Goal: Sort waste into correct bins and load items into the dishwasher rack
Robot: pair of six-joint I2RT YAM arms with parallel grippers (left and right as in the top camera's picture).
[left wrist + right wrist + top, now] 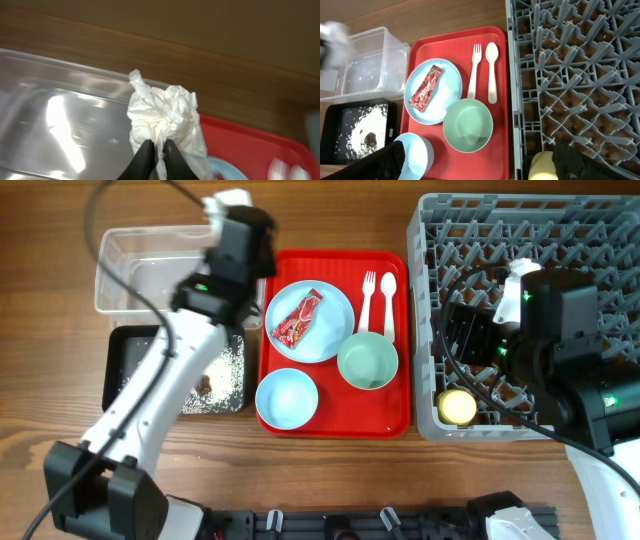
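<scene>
The cup (459, 407) sits in the rack's (600, 240) near corner, close by the right gripper (482, 162), whose fingers spread wide, holding nothing. In the black tray (125, 350) lies rice (228, 370). Farther back, the left gripper (156, 150) pinches nearly shut on the tissue (165, 117) above the tub's (60, 115) rim (just beside the red tray's (250, 145) edge).

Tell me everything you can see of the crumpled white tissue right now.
The small crumpled white tissue is soft, wrinkled paper bunched into a loose wad with a pointed fold on top. The left claw is shut on its lower part, both dark fingers pinching it, and it appears lifted, touching nothing else. In the left wrist view it shows against the rim of the clear rectangular plastic tub and a corner of the red serving tray. No stains visible.
</scene>
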